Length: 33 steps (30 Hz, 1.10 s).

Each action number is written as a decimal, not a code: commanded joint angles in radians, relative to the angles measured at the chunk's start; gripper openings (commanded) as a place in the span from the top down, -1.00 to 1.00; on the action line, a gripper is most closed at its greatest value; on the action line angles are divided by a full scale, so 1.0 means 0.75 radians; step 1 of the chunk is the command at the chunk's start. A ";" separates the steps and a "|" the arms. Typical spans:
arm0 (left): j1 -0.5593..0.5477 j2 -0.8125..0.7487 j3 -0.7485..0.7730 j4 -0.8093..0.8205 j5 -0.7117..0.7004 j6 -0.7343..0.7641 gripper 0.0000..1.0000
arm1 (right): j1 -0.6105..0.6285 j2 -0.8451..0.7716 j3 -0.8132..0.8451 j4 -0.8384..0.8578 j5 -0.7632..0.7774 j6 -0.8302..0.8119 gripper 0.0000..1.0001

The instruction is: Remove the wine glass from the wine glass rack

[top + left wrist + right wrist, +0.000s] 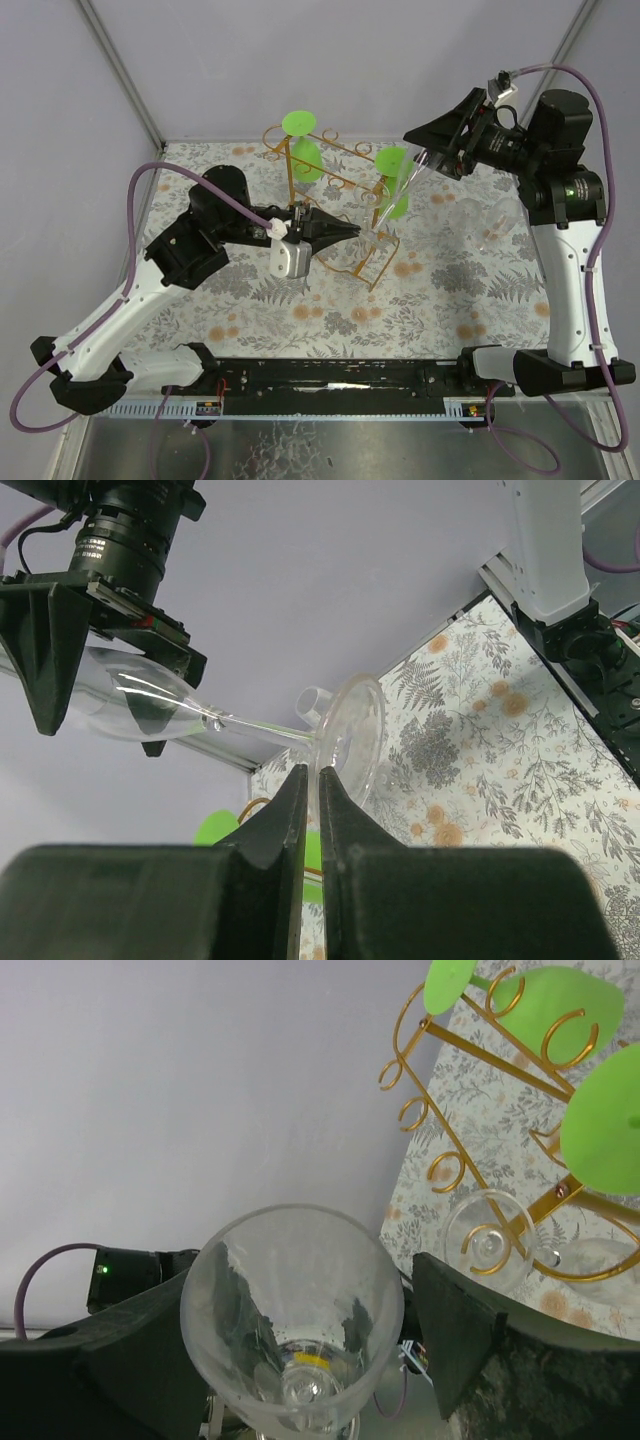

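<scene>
Beside right end of wine glass rack (490, 1055), your right gripper (305, 1280) straddles bowl of clear wine glass (130, 695). Jaws stand wide, thin gap showing at one finger. Glass is held sideways in air, mouth facing wrist camera, stem and foot pointing back toward rack. Your left gripper (312, 775) is closed tight on that glass, tips at glass foot. Two green glasses (308, 160) hang on rack.

A floral, fern-patterned tablecloth (450, 300) lies flat, enclosed by plain pale grey walls (350, 60).
</scene>
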 commanded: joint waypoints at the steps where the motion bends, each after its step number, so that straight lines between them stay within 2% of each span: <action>1: -0.007 -0.003 0.005 0.042 -0.018 0.045 1.00 | -0.002 -0.056 0.040 -0.053 -0.027 -0.072 -0.55; 7: -0.009 -0.015 -0.010 0.026 -0.026 0.054 1.00 | -0.004 -0.056 0.073 -0.060 -0.016 -0.074 -0.30; 13: -0.012 -0.033 -0.042 0.021 -0.052 0.074 0.96 | -0.006 -0.051 0.107 -0.076 -0.002 -0.084 0.30; 15: -0.013 -0.034 -0.047 0.038 -0.085 0.070 0.46 | -0.013 -0.044 0.148 -0.117 0.031 -0.119 0.36; 17: -0.012 -0.034 -0.058 0.115 -0.147 0.001 -0.24 | -0.032 -0.021 0.240 -0.205 0.098 -0.196 0.41; 18: -0.011 -0.032 -0.062 0.161 -0.190 -0.049 -0.47 | -0.049 -0.004 0.305 -0.263 0.135 -0.245 0.44; 20: -0.011 -0.024 -0.062 0.244 -0.304 -0.162 -0.72 | -0.086 0.044 0.469 -0.406 0.233 -0.361 0.50; 22: -0.012 -0.011 -0.040 0.301 -0.409 -0.302 -0.87 | -0.109 0.098 0.652 -0.545 0.361 -0.466 0.57; 24: -0.010 0.010 0.006 0.317 -0.508 -0.417 -0.89 | -0.113 0.137 0.832 -0.665 0.520 -0.562 0.65; 26: 0.001 0.036 0.063 0.334 -0.599 -0.551 -0.90 | -0.113 0.132 0.891 -0.727 0.695 -0.642 0.67; 29: 0.033 0.080 0.145 0.333 -0.693 -0.682 -0.90 | -0.113 0.033 0.794 -0.733 1.007 -0.785 0.69; 33: 0.104 0.147 0.255 0.300 -0.714 -0.838 -0.89 | -0.113 -0.130 0.550 -0.707 1.396 -0.942 0.69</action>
